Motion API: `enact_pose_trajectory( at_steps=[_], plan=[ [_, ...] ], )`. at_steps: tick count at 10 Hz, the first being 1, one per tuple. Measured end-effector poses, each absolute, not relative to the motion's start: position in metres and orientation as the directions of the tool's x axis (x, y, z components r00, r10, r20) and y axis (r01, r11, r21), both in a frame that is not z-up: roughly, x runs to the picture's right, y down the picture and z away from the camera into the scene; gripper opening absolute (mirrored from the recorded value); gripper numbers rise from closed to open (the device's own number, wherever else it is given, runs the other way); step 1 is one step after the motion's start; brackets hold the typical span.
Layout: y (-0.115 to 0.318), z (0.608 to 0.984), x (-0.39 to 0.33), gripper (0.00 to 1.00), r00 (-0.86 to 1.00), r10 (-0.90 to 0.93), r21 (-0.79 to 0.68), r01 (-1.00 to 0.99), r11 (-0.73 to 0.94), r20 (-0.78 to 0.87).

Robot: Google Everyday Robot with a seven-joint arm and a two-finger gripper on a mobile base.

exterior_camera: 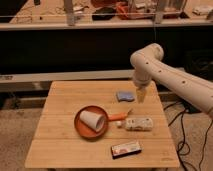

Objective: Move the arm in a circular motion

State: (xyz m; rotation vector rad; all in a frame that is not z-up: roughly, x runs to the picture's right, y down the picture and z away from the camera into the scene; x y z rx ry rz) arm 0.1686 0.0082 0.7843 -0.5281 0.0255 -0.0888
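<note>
Wooden table [60, 145] sits below the arm [170, 77], whose end effector [141, 95] hangs near a blue sponge [125, 96], grip indiscernible.

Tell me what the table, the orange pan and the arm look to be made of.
Table: wood with a pale matte finish; plank seams show. Orange pan: plastic or enamelled metal, smooth even colour; cannot settle which. Arm: white moulded shell, likely plastic, slightly glossy, with dark dots. Its gripper, the beige tip, hangs over the table's far right part.
</note>
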Motion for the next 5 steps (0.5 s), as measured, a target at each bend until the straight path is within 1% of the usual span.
enact_pose_trajectory(
  at_steps=[3, 5],
  plan=[
    [0.000, 0.788, 0.166, 0.80, 0.992, -0.124, -0.500, 0.108, 0.859, 0.001],
    [-0.002, 0.789, 0.150, 0.80, 0.990, -0.143, -0.491, 0.132, 0.861, 0.016]
  ],
)
